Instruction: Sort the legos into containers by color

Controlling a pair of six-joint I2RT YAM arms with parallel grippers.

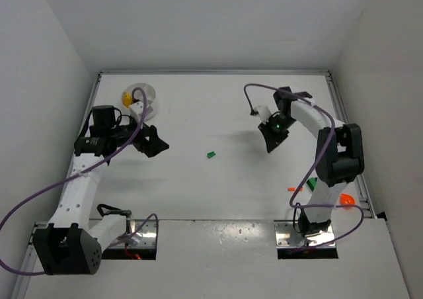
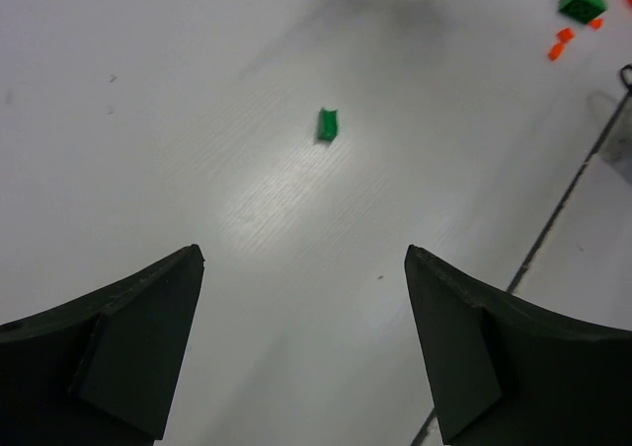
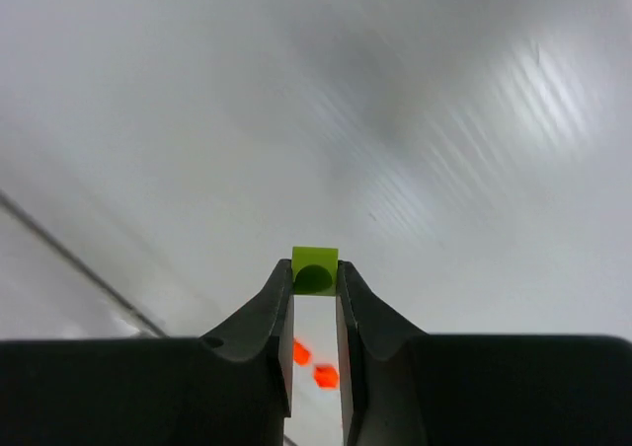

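Jaws apart on left gripper [image 2: 304, 260]; right gripper [image 3: 315, 280] clamps 1 lime-green lego [image 3: 315, 259], half hidden in its grip.

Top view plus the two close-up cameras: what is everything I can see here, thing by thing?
Table: one, white, under everything.
Dish: one, white, round, far left of the table.
Yellow brick: one, in the dish.
Green brick: one, alone in mid-table.
Loose pieces: several, green, orange and blue, near the right arm's base.
Lime brick: one, pinched in the right gripper's fingertips.
Left gripper: one, black, open, over the table near the dish.
Right gripper: one, black, shut on the lime brick.
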